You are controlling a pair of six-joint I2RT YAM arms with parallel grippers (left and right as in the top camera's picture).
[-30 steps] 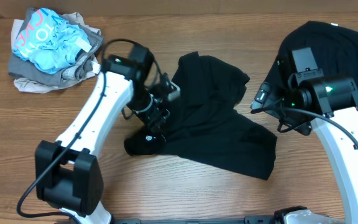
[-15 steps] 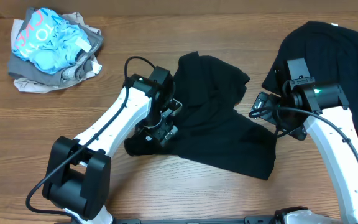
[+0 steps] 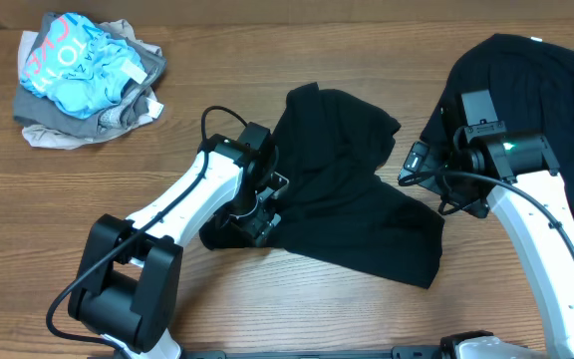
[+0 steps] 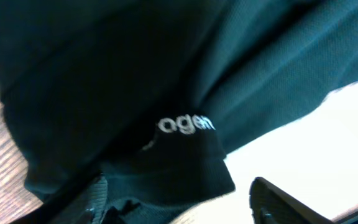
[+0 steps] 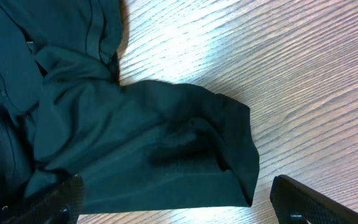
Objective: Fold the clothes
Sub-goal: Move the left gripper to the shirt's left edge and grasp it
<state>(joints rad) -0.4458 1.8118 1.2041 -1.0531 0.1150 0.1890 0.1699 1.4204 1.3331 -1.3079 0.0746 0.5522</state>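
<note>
A black shirt point(image 3: 352, 194) lies crumpled in the middle of the table. Its small white logo point(image 4: 185, 124) shows in the left wrist view. My left gripper point(image 3: 252, 221) is low over the shirt's lower-left corner. Its jaws point(image 4: 179, 208) are open with black fabric lying between them. My right gripper point(image 3: 417, 165) is at the shirt's right edge. Its jaws point(image 5: 185, 205) are open over a sleeve-like flap point(image 5: 166, 149). A second black shirt point(image 3: 541, 80) lies at the back right, partly under my right arm. The light-blue, grey and beige bundle point(image 3: 83, 75) sits at the back left.
The wooden table point(image 3: 48, 219) shows bare at the front left and between the bundle and the middle shirt. Cables loop off both arms above the cloth.
My left gripper has swung down from the shirt's left edge onto its lower-left corner. My right gripper has shifted slightly left toward the shirt's right edge.
</note>
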